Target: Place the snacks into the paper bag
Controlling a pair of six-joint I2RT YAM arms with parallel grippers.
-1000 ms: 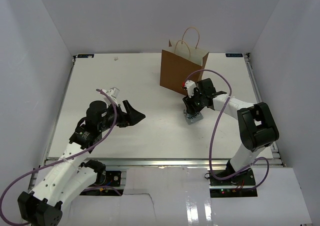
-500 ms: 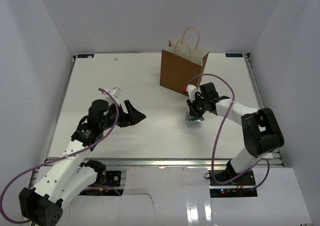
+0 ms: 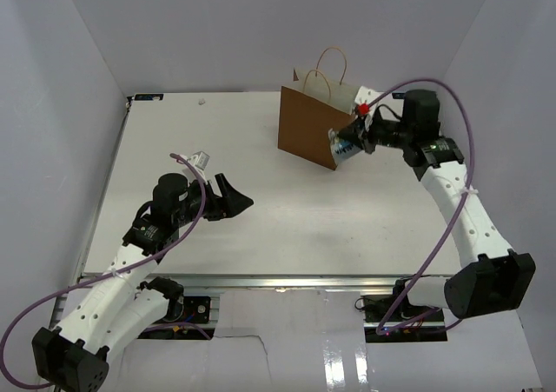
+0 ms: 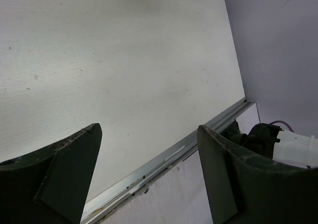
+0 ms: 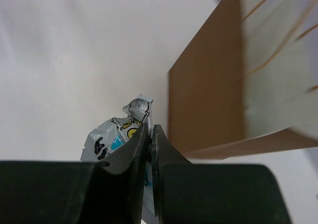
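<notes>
right pincer (image 5: 149,134): is pinching tight on the crimped top edge of a silver snack (image 5: 112,137) and holding it in the air.
snack: is hanging from the jaws, off the tabletop (image 3: 261,227), just beside the outer wall of the bag (image 3: 306,129) at its near right corner; it is not hanging over the mouth yet.
bag: is standing upright near the far edge, right of the middle, with its mouth facing up and its handles (image 3: 331,49) rising above the rim.
left pincer (image 3: 233,196): is hovering with jaws wide apart and nothing between them, over the left half of the tabletop, well apart from the bag.
step: judging by this, the snack is being carried to the mouth, with the release not yet due.
risk, grip: the jaws are catching only a thin strip of slick foil, so a quick swing could be letting the snack slide out and fall outside the bag.
risk, bag: the snack is riding close to the wall, so a low path could be pushing the rim in or tipping the light bag.
risk, handles: the thin loops could be snagging the jaws above the mouth.
change: a second ago the right pincer was low over the snack on the tabletop, in front of the bag, jaws apart; now it is closed and raised beside the bag. the left arm is staying put.
</notes>
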